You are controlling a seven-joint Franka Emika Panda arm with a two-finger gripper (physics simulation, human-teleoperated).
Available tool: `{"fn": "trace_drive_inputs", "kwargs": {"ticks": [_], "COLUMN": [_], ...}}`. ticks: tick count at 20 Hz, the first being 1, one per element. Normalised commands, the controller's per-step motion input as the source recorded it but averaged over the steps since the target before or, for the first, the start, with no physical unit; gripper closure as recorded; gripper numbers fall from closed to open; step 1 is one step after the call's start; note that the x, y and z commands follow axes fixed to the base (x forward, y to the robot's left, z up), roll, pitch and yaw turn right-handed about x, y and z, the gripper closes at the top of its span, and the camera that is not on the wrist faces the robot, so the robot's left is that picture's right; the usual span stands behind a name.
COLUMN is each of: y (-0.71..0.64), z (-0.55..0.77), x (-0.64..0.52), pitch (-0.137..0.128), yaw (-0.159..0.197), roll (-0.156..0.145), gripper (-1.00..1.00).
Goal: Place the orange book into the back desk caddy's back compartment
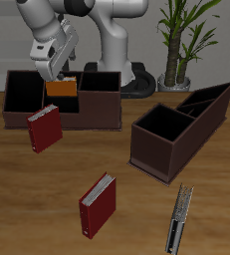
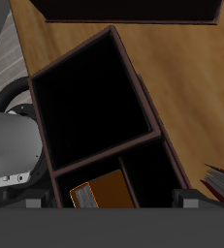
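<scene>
While the orange book (image 1: 63, 88) sits in the back compartment (image 1: 64, 100) of the back desk caddy (image 1: 97, 115), upper left of the exterior frame, the gripper (image 1: 57, 72) hangs just above, fingers parted, holding nothing. A dark red book (image 1: 45, 127) leans against the caddy's front wall.

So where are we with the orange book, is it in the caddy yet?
Nearly. The orange book sits in the back compartment of the back desk caddy, its top showing above the walls; the wrist view shows it inside the section. The gripper hangs right over it, but whether the fingers hold it cannot be told. Left: confirm release and lift clear. Both red books lie on the table.
</scene>
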Motion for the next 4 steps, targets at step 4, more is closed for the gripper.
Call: {"fn": "trace_drive_inputs", "kwargs": {"ticks": [4], "y": [0.02], "z": [0.08], "x": [0.0], "pitch": [-0.018], "yaw": [-0.041], "roll": [0.004], "gripper": [-1.0]}}
